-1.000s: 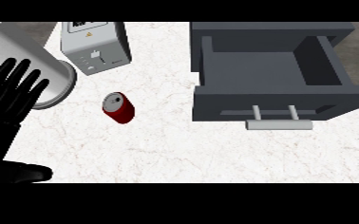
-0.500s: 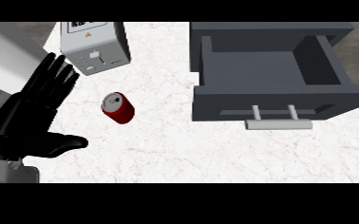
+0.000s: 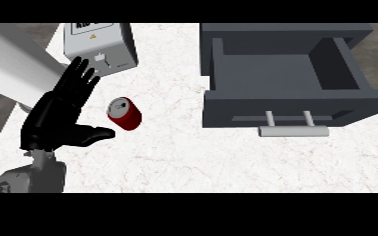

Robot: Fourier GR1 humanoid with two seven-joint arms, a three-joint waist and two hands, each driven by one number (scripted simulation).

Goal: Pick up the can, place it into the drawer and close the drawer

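A red can (image 3: 125,114) stands upright on the white counter, left of middle, its silver top facing up. My left hand (image 3: 57,114) stands just to its left, open, fingers spread and pointing up, thumb stretched toward the can's lower end without touching it. A dark grey drawer (image 3: 284,80) sits pulled out at the right, its inside bare, with a pale bar handle (image 3: 293,131) on its front. My right hand is not in view.
A grey toaster-like box (image 3: 102,46) stands at the back left, just above my fingers. A large pale cylinder (image 3: 23,75) lies at the far left edge. White counter (image 3: 184,160) stretches between the can and the drawer.
My left hand has moved right and forward from the left edge toward the can, with the thumb now close to it. The can and the drawer have not moved.
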